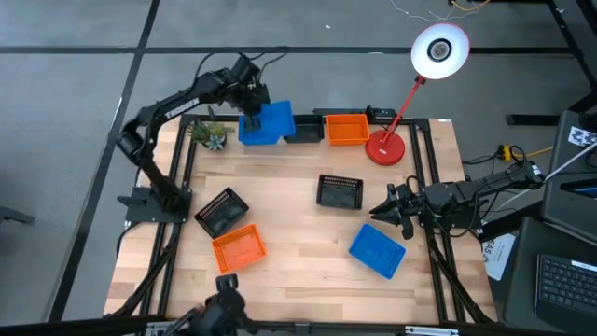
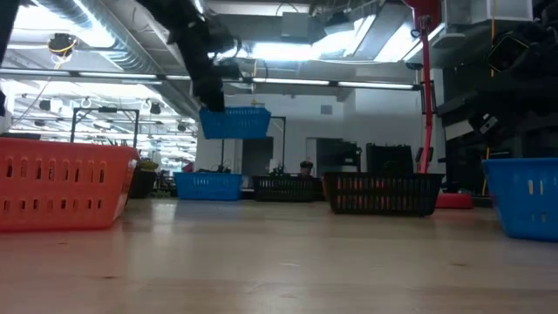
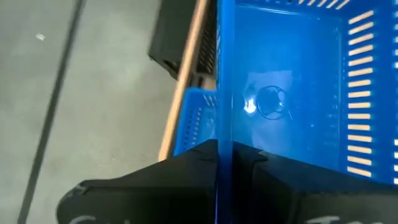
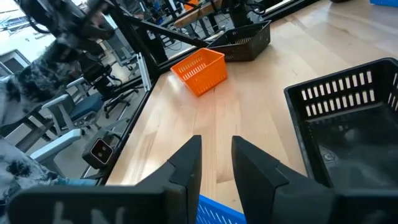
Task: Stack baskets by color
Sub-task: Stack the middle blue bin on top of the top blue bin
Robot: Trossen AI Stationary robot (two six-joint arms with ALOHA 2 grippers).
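My left gripper is at the table's far left edge, shut on a blue basket that hangs in the air. Under it a second blue basket stands on the table. Along the far edge, to its right, stand a black basket and an orange basket. Another black basket sits mid-table and a third at the left. An orange basket and a blue basket lie near the front. My right gripper waits open at the right, touching nothing. My left gripper pinches one upright side wall of the blue basket at its rim, one finger inside the basket and one outside. The fingers slant down from above. The basket is lifted clear and about level, open side up, over the other blue basket.
A red desk lamp stands at the far right, its white head out past the far edge. A small green plant sits at the far left corner beside the left arm. Bare wood lies between the mid-table black basket and the front edge.
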